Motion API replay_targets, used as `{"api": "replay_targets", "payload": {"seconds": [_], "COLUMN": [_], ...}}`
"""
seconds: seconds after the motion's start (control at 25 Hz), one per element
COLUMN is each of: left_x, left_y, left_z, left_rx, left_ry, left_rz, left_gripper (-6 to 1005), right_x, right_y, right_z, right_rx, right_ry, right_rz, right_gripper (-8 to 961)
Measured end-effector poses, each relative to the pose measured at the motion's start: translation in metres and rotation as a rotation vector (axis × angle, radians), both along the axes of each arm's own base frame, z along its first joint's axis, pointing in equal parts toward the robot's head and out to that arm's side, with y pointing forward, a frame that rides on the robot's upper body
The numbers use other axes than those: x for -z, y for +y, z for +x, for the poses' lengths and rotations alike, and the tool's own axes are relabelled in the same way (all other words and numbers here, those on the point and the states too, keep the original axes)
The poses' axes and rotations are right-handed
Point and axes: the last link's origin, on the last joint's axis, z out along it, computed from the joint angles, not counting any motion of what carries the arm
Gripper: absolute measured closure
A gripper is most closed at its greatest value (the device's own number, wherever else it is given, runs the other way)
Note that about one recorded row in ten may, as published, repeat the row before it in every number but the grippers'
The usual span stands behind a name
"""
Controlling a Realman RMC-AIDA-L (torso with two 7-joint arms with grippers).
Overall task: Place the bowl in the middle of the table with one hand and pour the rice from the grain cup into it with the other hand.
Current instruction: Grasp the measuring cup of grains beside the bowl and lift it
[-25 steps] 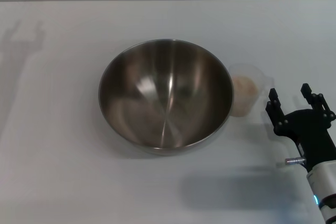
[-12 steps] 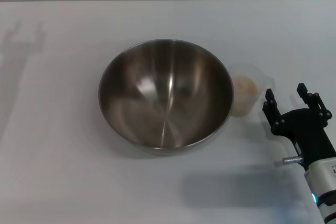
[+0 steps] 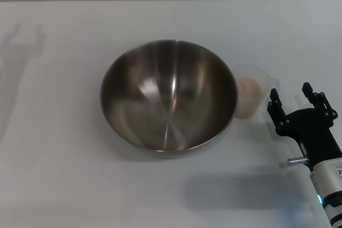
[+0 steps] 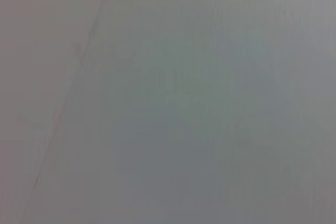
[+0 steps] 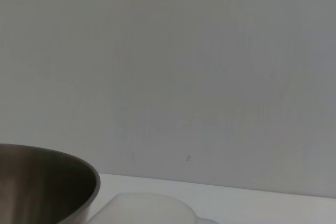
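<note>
Right of the steel mixing bowl, clear grain cup with rice — light, slick, thin-walled. Right gripper just beside, fingers spread, empty — best taken by the handle.

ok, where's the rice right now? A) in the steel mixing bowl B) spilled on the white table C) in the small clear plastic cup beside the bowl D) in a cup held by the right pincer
C: the pale beige rice sits inside the small clear plastic measuring cup, which stands on the white table beside the empty stainless-steel mixing bowl; the right pincer is open, short of the cup.
</note>
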Motion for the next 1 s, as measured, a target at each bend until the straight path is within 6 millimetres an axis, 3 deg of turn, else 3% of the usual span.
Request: {"api": "replay_targets", "payload": {"seconds": [1.0], "left_x": [-0.002], "left_y": [-0.003], "left_z": [-0.002], "left_rx": [-0.001], "left_ry": [-0.005], "left_rz": [0.016], "left_gripper": [455], "right_x": [-0.002], "right_y": [0.013], "right_z": [0.004], "right_rx": [-0.008], "right_ry": [-0.008], "right_rz": [-0.012], "right_gripper": [288]}}
